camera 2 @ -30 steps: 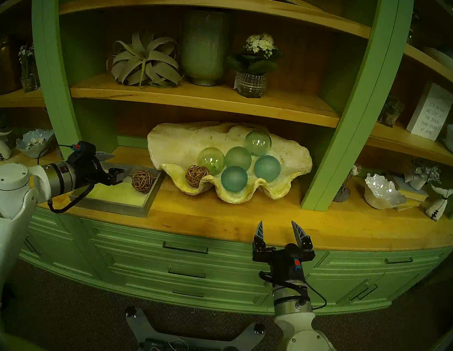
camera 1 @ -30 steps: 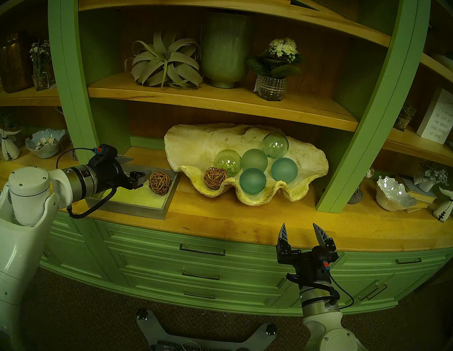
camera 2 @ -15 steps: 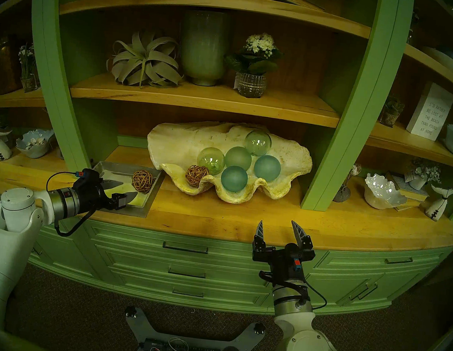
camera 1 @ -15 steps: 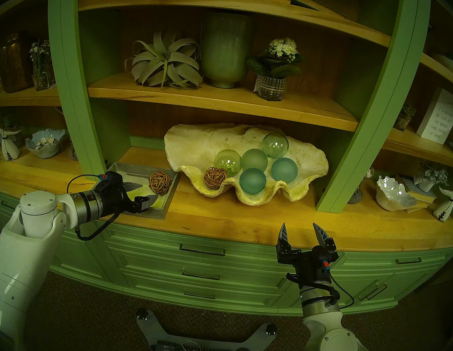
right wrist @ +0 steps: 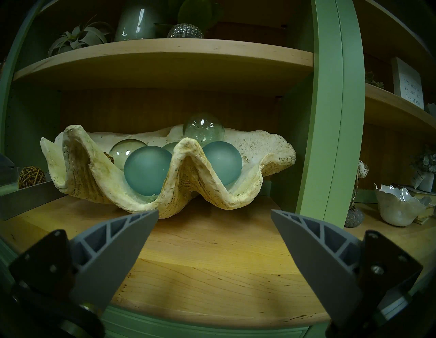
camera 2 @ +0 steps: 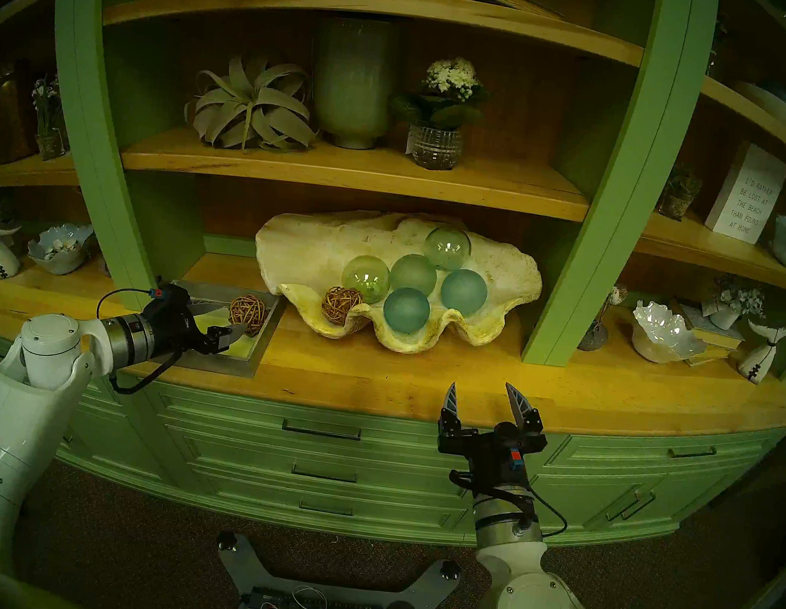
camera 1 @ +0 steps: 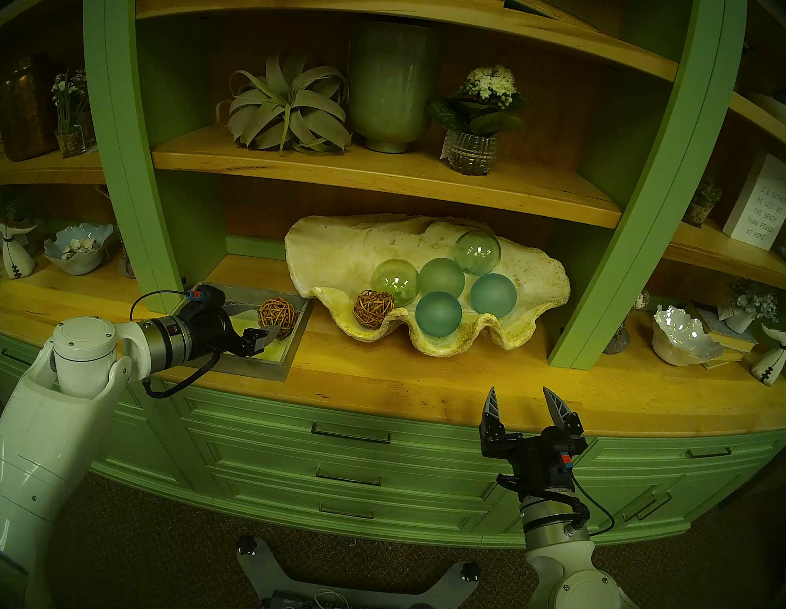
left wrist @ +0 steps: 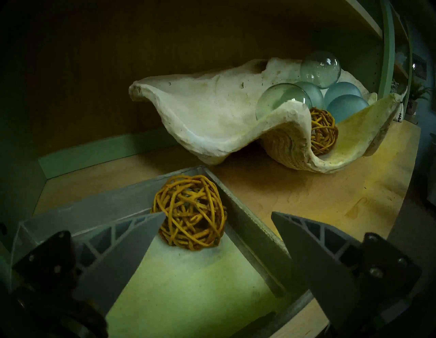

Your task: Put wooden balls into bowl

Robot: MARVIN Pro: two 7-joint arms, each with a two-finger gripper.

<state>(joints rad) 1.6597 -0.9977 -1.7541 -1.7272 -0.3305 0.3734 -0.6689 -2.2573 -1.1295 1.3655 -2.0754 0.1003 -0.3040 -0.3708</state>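
The left gripper (left wrist: 217,213) stood wide open and empty over the grey tray (left wrist: 247,226), its fingers (left wrist: 132,240) angled down at the woven ball (left wrist: 190,212) lodged in the tray's far corner, apparently so the jaws could close from either side; the ball sat just beyond the fingertips, nearer the one at the wrist view's left, untouched; its twin (camera 1: 373,309) already lay inside the clam-shell bowl (camera 1: 338,252), well ahead of the fingers, beside the glass spheres (camera 1: 438,313); the right gripper (camera 1: 521,399) waited at the counter's edge (camera 1: 420,396), likewise spread and empty, seemingly held clear; a white sign (camera 1: 762,202) on a right-hand shelf read "I'D RATHER BE LOST AT THE BEACH THAN FOUND AT HOME".
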